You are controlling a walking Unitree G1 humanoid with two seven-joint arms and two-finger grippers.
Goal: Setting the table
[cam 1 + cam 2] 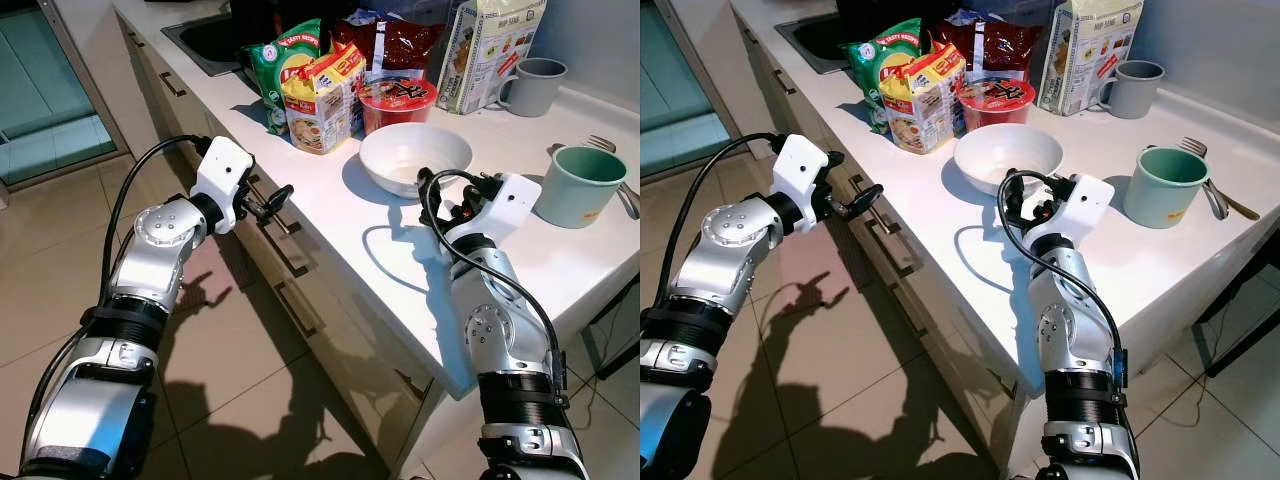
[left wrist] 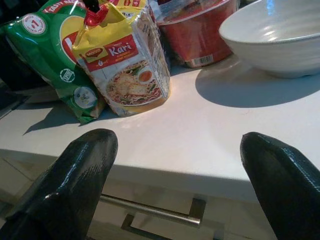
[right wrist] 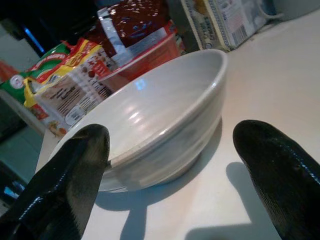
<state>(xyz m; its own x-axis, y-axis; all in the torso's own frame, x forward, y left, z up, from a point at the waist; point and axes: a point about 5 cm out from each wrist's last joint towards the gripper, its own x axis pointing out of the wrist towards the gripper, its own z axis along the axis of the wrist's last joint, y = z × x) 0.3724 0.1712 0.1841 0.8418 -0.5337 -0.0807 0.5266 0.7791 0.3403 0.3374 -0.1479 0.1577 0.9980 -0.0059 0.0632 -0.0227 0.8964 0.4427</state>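
Right end effector [image 1: 436,186]: above the white counter [image 1: 400,250], its two black fingers [image 3: 272,165] spread apart and aimed at the wide white ceramic bowl [image 1: 414,157], just short of its near side, gripping nothing.
Left end effector [image 1: 275,198]: out in front of the counter's edge by the metal drawer handles [image 1: 285,240], fingers [image 2: 75,180] apart and empty.
Bowl: upright on the counter, near its front edge, with a red instant-noodle cup [image 1: 397,101] just behind it.
Noodle packets: a yellow curry noodle packet [image 1: 320,98] and a green snack bag [image 1: 277,65] stand on the bowl's left.
Mugs: a green mug [image 1: 577,185] sits on the bowl's right, well apart; a grey mug [image 1: 532,86] stands farther back beside a tall white printed bag [image 1: 488,45].
Cutlery: a metal fork [image 1: 598,144] lies behind the green mug.
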